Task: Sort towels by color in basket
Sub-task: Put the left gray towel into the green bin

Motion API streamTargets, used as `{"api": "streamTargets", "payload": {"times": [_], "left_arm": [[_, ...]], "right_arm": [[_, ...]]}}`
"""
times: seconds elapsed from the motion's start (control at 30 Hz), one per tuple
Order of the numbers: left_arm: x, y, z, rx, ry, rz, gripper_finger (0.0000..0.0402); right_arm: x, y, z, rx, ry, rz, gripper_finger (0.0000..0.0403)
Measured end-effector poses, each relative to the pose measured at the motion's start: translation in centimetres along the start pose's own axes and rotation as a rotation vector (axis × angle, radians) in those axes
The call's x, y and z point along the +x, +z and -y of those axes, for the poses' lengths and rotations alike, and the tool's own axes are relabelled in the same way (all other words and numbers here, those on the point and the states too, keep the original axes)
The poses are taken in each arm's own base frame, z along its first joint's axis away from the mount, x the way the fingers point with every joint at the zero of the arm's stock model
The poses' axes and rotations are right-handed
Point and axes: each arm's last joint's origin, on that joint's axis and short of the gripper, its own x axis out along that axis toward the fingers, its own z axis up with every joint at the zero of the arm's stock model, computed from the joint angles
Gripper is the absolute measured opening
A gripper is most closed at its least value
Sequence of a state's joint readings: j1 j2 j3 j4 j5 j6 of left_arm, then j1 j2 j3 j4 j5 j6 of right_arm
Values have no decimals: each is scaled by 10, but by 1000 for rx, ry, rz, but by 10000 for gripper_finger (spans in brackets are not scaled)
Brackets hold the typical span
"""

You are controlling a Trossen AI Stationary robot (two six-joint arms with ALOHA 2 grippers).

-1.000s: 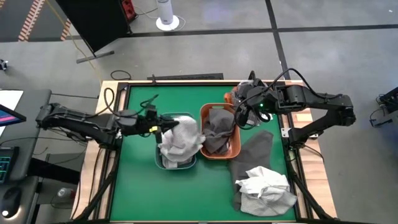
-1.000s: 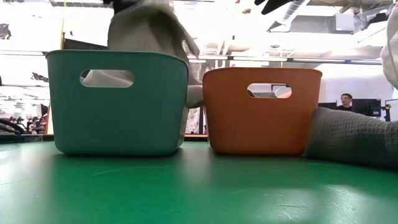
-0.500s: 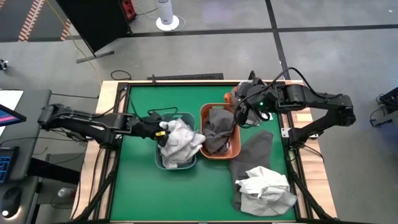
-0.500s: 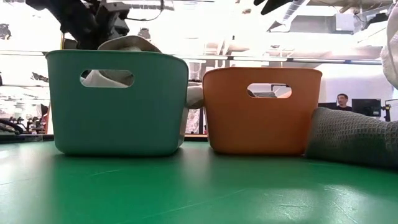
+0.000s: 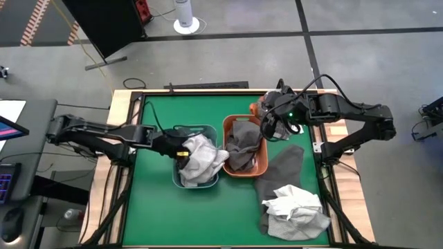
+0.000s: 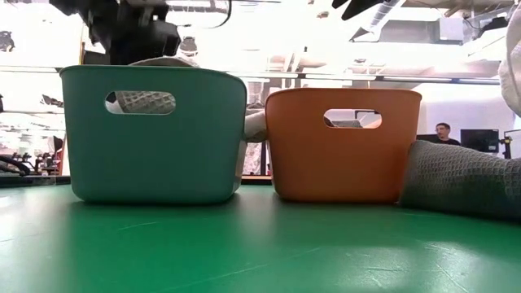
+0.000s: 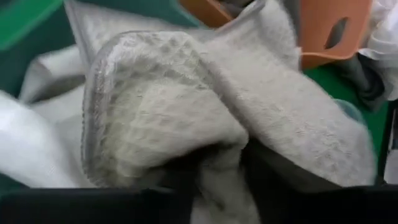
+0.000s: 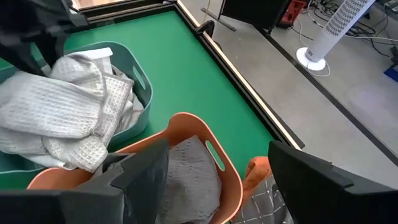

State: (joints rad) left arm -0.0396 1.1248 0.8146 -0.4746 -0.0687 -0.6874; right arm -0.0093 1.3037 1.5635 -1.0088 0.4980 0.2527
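Observation:
A teal basket (image 5: 176, 171) holds a heaped light grey waffle towel (image 5: 201, 159), one lobe of which hangs over the rim toward the orange basket (image 6: 254, 124). My left gripper (image 5: 181, 151) is down at the towel's left part, and a fold of the towel (image 7: 186, 118) fills its wrist view. The orange basket (image 5: 226, 142) holds a dark grey towel (image 5: 242, 145). My right gripper (image 8: 217, 186) hovers open above the orange basket's far right corner with nothing between its fingers.
At the table's near right a dark grey towel (image 5: 282, 169) lies spread, with a crumpled white towel (image 5: 296, 207) on top of it. A rust-orange cloth (image 8: 256, 169) shows beside the orange basket's far side. Bare green table (image 5: 152, 214) lies left and in front of the baskets.
My left gripper has come down over the teal basket and tipped steeply downward, shifting a little toward the near edge. The light grey towel, which stood raised well above the rim a second ago, has sunk into the basket and now lies heaped there.

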Motion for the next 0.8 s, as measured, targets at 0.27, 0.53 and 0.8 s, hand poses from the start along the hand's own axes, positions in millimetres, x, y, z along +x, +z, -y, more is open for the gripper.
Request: {"api": "streamTargets", "payload": {"times": [0.27,0.53,0.8], "left_arm": [[-39,34,8,155,91,-4,233],[-60,56,19,256,114,69,237],[0,70,35,273,-19,23,238]], "right_arm": [[0,0,0,0,0,0,306],[0,0,0,8,0,0,306],[6,1,-4,7,0,-1,306]]}}
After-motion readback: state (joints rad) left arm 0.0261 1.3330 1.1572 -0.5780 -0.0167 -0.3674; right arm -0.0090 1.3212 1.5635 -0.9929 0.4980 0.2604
